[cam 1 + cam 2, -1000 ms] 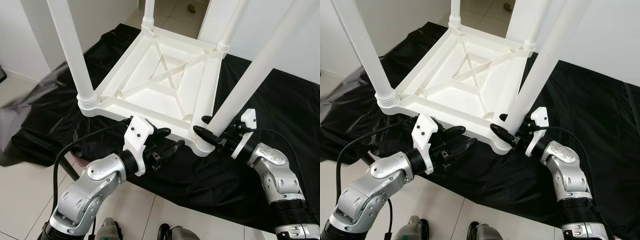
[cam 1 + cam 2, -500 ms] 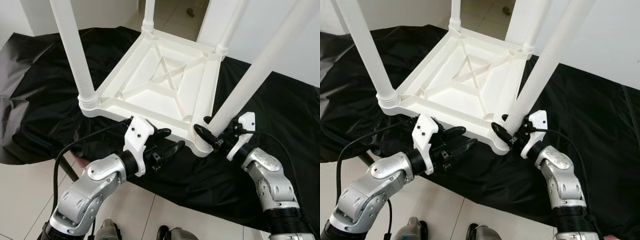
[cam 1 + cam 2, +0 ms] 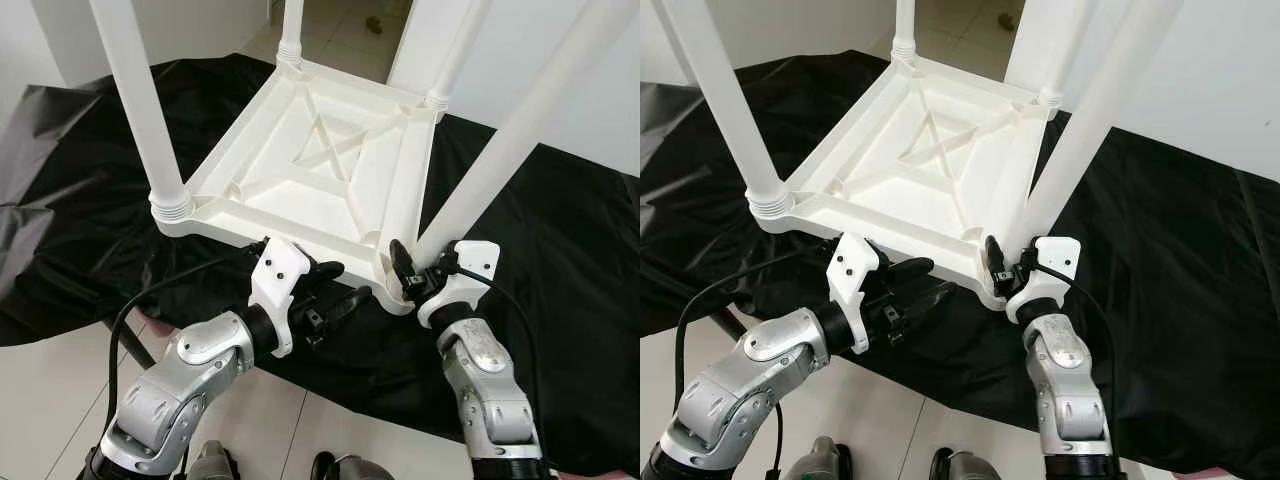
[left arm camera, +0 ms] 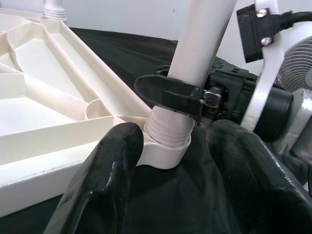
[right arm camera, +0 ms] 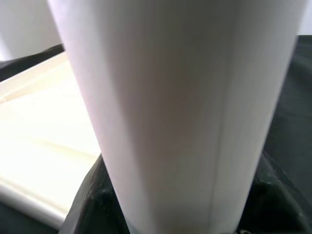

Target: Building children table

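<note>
Upturned table [image 3: 320, 170] on black cloth [image 3: 560, 260], leg tops cut off. Right gripper [image 3: 412, 275] clamps near leg [image 3: 480, 190] — far finger hidden. Left gripper [image 3: 335, 290] spread beside the corner, holding nothing.

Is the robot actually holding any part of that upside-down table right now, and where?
Yes: the right gripper clasps the nearest table leg just above its threaded base. The left gripper is open and holds nothing.
</note>
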`<state>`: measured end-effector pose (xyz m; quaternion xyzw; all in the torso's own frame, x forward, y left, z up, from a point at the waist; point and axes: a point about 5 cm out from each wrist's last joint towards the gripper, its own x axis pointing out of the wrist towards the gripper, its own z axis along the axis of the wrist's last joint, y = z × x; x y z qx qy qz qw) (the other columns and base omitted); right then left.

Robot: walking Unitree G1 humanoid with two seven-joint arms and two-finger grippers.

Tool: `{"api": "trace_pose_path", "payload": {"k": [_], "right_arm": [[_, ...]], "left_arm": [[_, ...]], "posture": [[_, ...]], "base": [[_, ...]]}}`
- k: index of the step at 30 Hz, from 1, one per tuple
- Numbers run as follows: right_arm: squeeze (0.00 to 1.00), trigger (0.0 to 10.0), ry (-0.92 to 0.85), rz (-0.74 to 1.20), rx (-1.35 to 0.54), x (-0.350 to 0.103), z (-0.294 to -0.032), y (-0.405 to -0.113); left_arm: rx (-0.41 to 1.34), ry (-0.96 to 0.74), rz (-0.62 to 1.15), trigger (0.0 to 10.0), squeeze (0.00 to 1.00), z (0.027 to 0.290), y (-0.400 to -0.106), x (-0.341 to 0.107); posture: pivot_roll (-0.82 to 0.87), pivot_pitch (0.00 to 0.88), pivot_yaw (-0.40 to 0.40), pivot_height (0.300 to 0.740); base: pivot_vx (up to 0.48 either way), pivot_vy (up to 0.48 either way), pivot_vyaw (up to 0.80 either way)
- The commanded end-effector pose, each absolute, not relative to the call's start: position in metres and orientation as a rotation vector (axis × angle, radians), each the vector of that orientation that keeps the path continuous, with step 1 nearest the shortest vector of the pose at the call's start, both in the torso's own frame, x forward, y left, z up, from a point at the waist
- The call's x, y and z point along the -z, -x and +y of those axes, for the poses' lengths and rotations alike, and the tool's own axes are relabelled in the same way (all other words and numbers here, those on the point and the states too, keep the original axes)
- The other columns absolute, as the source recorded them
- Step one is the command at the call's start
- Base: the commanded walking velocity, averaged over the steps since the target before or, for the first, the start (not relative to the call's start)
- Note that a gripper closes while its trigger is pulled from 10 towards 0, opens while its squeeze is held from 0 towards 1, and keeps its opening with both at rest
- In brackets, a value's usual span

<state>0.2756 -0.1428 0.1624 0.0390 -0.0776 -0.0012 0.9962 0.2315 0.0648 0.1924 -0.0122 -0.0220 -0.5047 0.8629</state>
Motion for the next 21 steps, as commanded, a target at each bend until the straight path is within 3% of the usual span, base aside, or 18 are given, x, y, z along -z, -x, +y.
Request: {"api": "trace_pose_path", "payload": {"k": [1, 10, 11, 12, 21], "right_arm": [[0.00, 10.0, -0.060, -0.092, 0.153, -0.150, -0.158, -0.276], [0.00, 10.0, -0.072, -0.068, 0.125, -0.151, -0.146, -0.275], [0.11, 10.0, -0.073, -0.076, 0.124, -0.152, -0.147, -0.275], [1.00, 10.0, -0.086, -0.082, 0.113, -0.153, -0.146, -0.275], [1.00, 10.0, -0.082, -0.141, 0.032, -0.161, -0.154, -0.280]], "left_arm": [[1.091, 0.031, -0.051, 10.0, 0.00, 0.061, -0.227, -0.193], [1.077, 0.034, -0.051, 10.0, 0.00, 0.062, -0.228, -0.194], [1.071, 0.035, -0.053, 10.0, 0.00, 0.062, -0.228, -0.194], [1.068, 0.037, -0.054, 10.0, 0.00, 0.062, -0.228, -0.194], [1.059, 0.040, -0.057, 10.0, 0.00, 0.063, -0.227, -0.195]], "posture": [[0.09, 0.146, -0.106, 0.740], [0.10, 0.158, -0.118, 0.740], [0.10, 0.159, -0.122, 0.740], [0.10, 0.161, -0.124, 0.740], [0.10, 0.167, -0.121, 0.740]], "base": [[0.000, 0.000, 0.00], [0.000, 0.000, 0.00], [0.000, 0.000, 0.00], [0.000, 0.000, 0.00], [0.000, 0.000, 0.00]]}}
